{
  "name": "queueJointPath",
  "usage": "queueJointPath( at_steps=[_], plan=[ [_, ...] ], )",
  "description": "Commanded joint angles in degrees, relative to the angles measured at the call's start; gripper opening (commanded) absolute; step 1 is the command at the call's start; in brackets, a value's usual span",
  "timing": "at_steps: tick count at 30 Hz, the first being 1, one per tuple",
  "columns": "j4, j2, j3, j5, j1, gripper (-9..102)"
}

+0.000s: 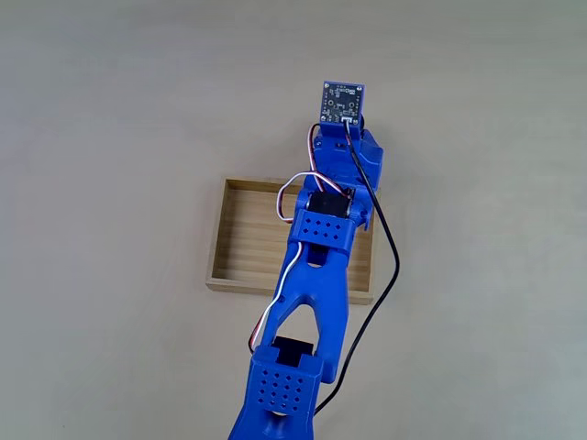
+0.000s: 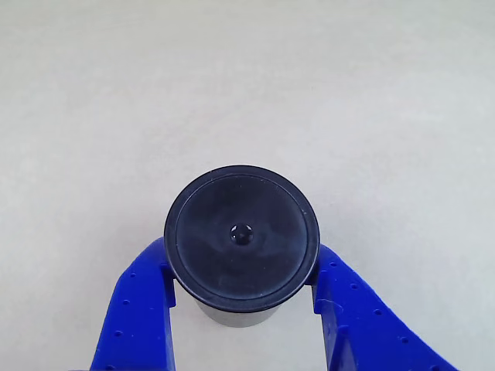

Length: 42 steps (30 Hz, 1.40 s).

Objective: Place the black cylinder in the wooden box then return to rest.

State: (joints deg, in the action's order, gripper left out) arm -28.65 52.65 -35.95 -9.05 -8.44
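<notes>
And here's the blue arm (image 1: 316,275) stretched out across the wooden box (image 1: 240,240) in the fixed view, reaching past the box's far wall toward open desk (image 1: 110,110). The wrist carries a small circuit board (image 1: 342,102) at its tip, facing up at us, with a black cable (image 1: 390,247) looping back down the right side of the arm. That reach makes sense: the target sits beyond the box, so the arm has to bridge right over it to get there.

Switch to the other view, looking straight down, and there's the black cylinder (image 2: 241,236), its round lid facing the lens with a little nub dead centre. It stands upright on the pale desk, long axis vertical, pointing right up at the camera, which is why we read it as a disc with just a sliver of its side wall showing below. It is outside the box, on bare desk.

The gripper (image 2: 244,290) has one blue finger (image 2: 143,301) on the left of the cylinder and one on the right, both tucked in just under the lid's rim. They look to be touching or very nearly touching the body; I can't say from here whether they're actually squeezing yet. Straddling it across the width is the sensible hold for a round, upright can, I'd judge: the lid's lip gives the fingers something to catch under.

By my read the grasp is just being made, and the lift and carry back to the box are yet to come.
</notes>
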Motion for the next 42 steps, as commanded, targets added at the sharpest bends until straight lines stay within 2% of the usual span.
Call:
queueJointPath(
  at_steps=[1, 21, 42],
  plan=[
    [1.32, -3.69, -6.77, 0.88, 1.05, 16],
    [1.49, -24.61, 8.61, 1.67, 2.64, 16],
    [7.65, -58.10, 44.91, 2.90, 5.19, 16]
  ],
)
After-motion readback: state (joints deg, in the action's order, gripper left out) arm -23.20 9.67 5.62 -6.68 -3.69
